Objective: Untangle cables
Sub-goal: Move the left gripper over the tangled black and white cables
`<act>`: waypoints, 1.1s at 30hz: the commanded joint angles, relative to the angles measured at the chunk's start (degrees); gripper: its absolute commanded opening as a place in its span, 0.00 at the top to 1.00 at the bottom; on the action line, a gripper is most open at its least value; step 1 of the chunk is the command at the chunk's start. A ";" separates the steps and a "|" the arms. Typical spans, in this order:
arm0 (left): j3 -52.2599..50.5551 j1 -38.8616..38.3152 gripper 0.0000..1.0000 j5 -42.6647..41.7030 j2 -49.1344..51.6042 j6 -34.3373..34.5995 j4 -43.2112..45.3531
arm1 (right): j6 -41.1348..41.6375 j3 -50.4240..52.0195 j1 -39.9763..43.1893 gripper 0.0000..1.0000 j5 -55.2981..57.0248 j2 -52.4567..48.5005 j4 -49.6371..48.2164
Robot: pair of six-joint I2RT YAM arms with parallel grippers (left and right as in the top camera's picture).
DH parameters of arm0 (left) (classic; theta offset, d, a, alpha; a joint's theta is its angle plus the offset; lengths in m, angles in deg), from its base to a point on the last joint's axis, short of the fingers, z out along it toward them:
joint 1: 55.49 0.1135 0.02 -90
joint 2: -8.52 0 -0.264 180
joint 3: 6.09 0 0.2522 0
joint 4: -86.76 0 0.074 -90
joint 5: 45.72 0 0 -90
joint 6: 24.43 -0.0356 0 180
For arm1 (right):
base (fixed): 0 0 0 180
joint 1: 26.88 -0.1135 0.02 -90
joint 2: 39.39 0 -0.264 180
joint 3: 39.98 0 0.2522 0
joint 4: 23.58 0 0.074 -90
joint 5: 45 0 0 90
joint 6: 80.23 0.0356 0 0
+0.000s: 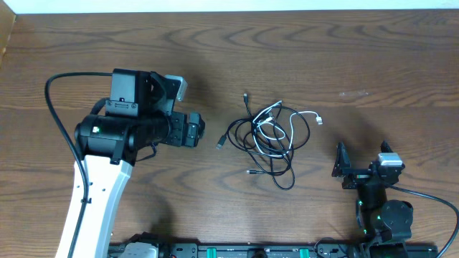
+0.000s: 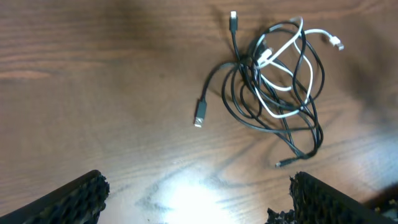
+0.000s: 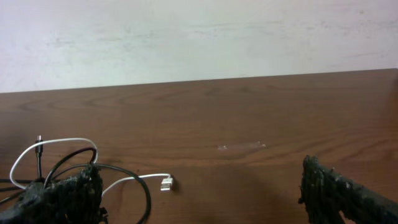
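The cables (image 1: 271,140) lie in one loose tangle on the wooden table (image 1: 323,50), black loops knotted through a short white cable (image 1: 305,116). The left gripper (image 1: 193,130) hovers just left of the tangle, jaws spread wide and holding nothing. In its wrist view the cables (image 2: 273,81) sit ahead and to the right of the open fingers (image 2: 81,199), and a black plug (image 2: 199,118) is the tangle's nearest end. The right gripper (image 1: 363,155) stands right of the tangle, apart from it, also wide open and empty.
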 commanded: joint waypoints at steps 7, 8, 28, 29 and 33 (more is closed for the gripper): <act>0.68 -10.08 0.07 3.58 0.31 -3.41 -4.20 | 0.63 0.09 -0.09 0.01 0.44 0.09 0.20; 0.61 -11.47 0.07 4.42 0.42 -3.37 -4.13 | 0.63 0.09 -0.09 0.01 0.44 0.09 0.20; 0.24 -21.75 0.06 6.51 17.09 5.57 1.07 | 0.63 0.09 -0.09 0.01 0.44 0.09 0.20; 0.24 -21.99 0.07 6.08 17.62 7.78 1.62 | 0.63 0.09 -0.09 0.01 0.44 0.09 0.20; 0.24 -23.69 0.07 1.27 18.43 13.84 2.91 | 0.63 0.09 -0.09 0.01 0.44 0.09 0.20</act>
